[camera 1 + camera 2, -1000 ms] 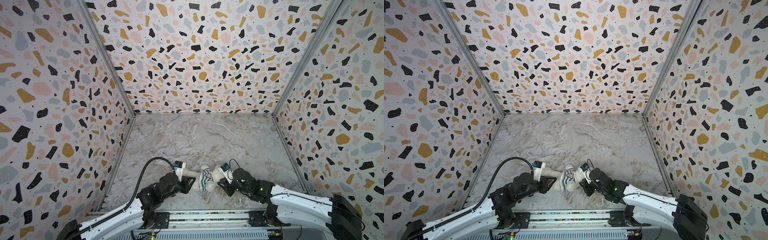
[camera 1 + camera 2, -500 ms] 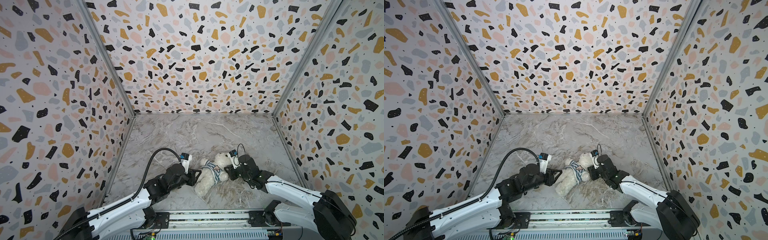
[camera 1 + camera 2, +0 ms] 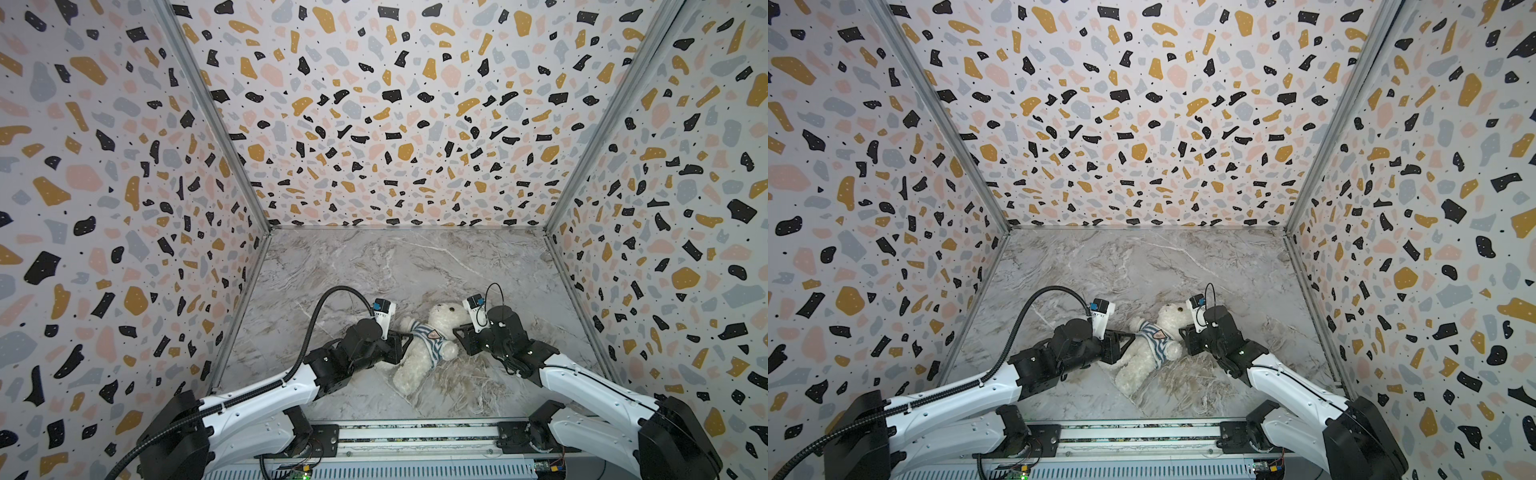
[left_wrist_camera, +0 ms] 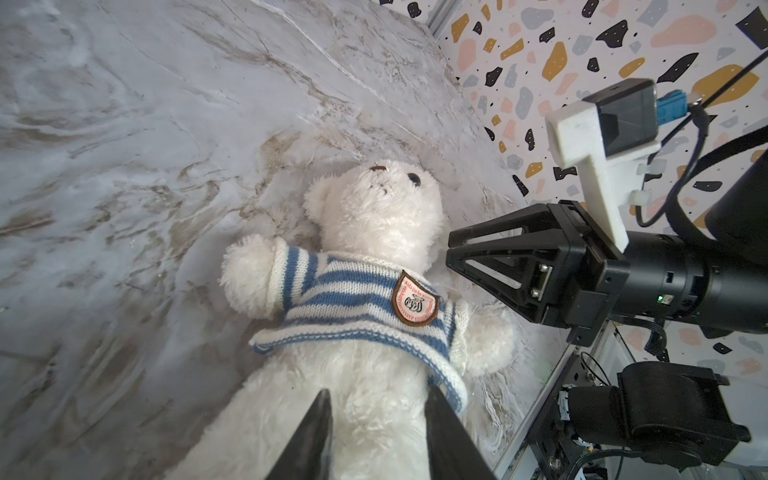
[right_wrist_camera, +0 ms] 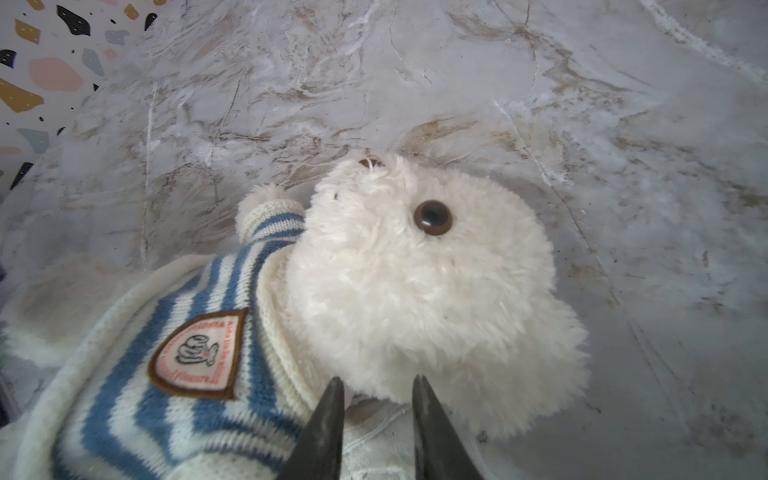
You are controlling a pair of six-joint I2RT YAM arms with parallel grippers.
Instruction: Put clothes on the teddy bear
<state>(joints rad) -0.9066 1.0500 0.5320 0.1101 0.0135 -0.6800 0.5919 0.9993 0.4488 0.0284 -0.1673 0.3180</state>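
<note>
Teddy bear point(image 3: 419, 353) swung diagonal; legs point(image 3: 406, 383) near front rail point(image 3: 415, 436), floor point(image 3: 415, 266) beyond open.

1. Teddy bear point(image 3: 417, 361), cream-white plush: I see it lying face up near the front of the marble-look worktop point(image 3: 374, 266), head toward the back right, legs toward the front.
2. Striped shirt point(image 3: 428, 338), blue and white with a badge: on the bear's chest.
3. Left tool point(image 3: 402, 344), black: tip open in the air above the bear's side.
4. Right tool point(image 3: 459, 334), black: just beside the bear's head.
5. Walls point(image 3: 395, 104), speckled, on three sides.
6. Rail point(image 3: 415, 440) along the front, between the two arm bases.
</note>
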